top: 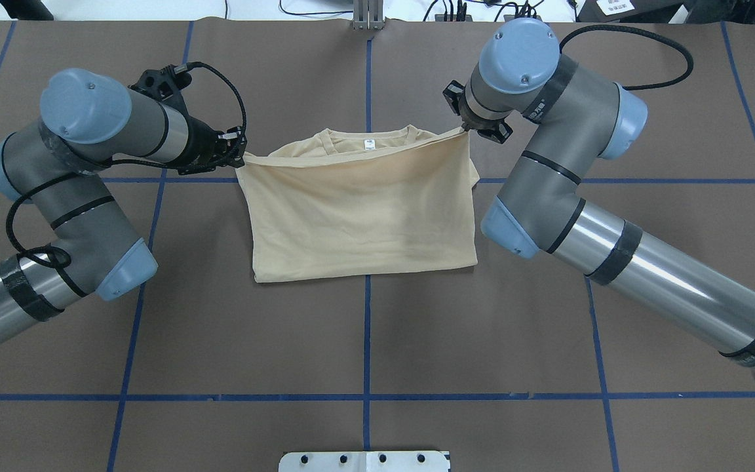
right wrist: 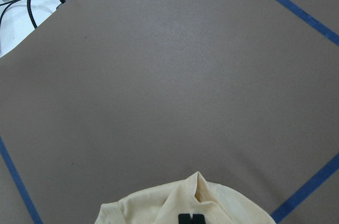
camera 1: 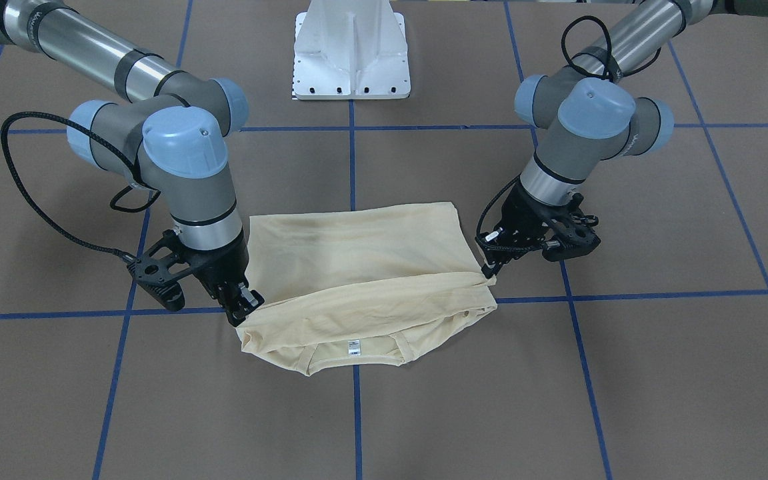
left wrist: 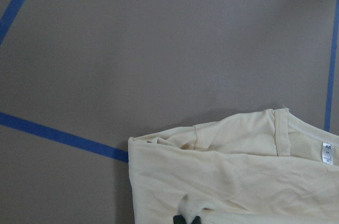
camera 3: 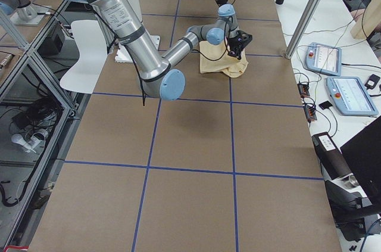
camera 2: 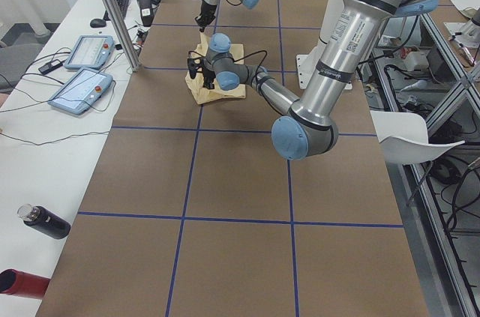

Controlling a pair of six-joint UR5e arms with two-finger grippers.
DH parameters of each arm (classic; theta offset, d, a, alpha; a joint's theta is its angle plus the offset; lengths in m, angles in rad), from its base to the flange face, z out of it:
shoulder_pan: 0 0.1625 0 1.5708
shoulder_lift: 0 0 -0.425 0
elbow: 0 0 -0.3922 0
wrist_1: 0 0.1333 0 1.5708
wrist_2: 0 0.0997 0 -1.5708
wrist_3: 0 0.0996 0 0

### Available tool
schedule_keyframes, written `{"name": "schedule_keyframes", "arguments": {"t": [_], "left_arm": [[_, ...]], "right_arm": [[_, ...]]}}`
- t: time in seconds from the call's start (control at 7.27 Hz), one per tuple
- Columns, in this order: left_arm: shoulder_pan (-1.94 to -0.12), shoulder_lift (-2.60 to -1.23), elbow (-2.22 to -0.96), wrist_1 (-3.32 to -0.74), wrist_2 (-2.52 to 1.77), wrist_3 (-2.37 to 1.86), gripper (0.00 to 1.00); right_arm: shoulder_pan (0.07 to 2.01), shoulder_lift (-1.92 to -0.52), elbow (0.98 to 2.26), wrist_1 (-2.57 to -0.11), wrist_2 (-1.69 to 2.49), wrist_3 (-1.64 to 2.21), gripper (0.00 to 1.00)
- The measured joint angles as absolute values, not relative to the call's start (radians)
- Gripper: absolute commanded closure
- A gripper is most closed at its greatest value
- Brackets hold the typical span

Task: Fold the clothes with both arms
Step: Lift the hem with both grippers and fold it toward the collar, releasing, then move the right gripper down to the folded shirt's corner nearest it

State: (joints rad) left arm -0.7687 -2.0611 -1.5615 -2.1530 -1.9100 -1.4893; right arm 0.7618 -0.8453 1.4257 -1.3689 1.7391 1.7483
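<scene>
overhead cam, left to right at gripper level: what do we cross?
Black two-finger left gripper, shut on a shirt corner → folded pale cream-yellow T-shirt → black two-finger right gripper, shut on the other corner.

In one view we look from high up behind the left arm (top: 73, 216) and the right arm (top: 666, 282), forward and down on the bench (top: 253, 341). Another camera sits across the bench and faces back at the white base (camera 1: 352, 53), so the sides swap there. Two more stand far off at the bench's two ends and look along it. All four share the yellow shirt (top: 361, 210) in the middle. We also ride on each wrist, very close, looking down. Each of those views shows one corner of the shirt and bare bench.
</scene>
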Motion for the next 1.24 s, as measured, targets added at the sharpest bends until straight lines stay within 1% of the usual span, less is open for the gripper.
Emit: {"name": "schedule_keyframes", "arguments": {"t": [0.41, 0.55, 0.69, 0.83, 0.96, 1.24], "left_arm": [[-0.771, -2.129, -1.459, -2.160, -1.907, -1.490, 1.00], [-0.771, -2.142, -1.434, -2.160, -1.906, -1.491, 0.97], [-0.772, -2.147, -1.422, -2.161, -1.903, -1.491, 0.87], [-0.775, -2.148, -1.408, -2.168, -1.894, -1.490, 0.78], [-0.781, -2.149, -1.391, -2.186, -1.888, -1.490, 0.59], [-0.810, -2.150, -1.375, -2.212, -1.887, -1.490, 0.53]], "right_arm": [[0.769, -0.794, 1.259, -1.279, 1.734, 1.679, 1.00], [0.770, -0.778, 1.219, -1.251, 1.734, 1.675, 1.00], [0.770, -0.767, 1.194, -1.232, 1.735, 1.674, 0.77], [0.770, -0.763, 1.180, -1.216, 1.735, 1.674, 0.12], [0.771, -0.757, 1.171, -1.204, 1.734, 1.674, 0.00], [0.784, -0.737, 1.168, -1.197, 1.735, 1.679, 0.00]]}}
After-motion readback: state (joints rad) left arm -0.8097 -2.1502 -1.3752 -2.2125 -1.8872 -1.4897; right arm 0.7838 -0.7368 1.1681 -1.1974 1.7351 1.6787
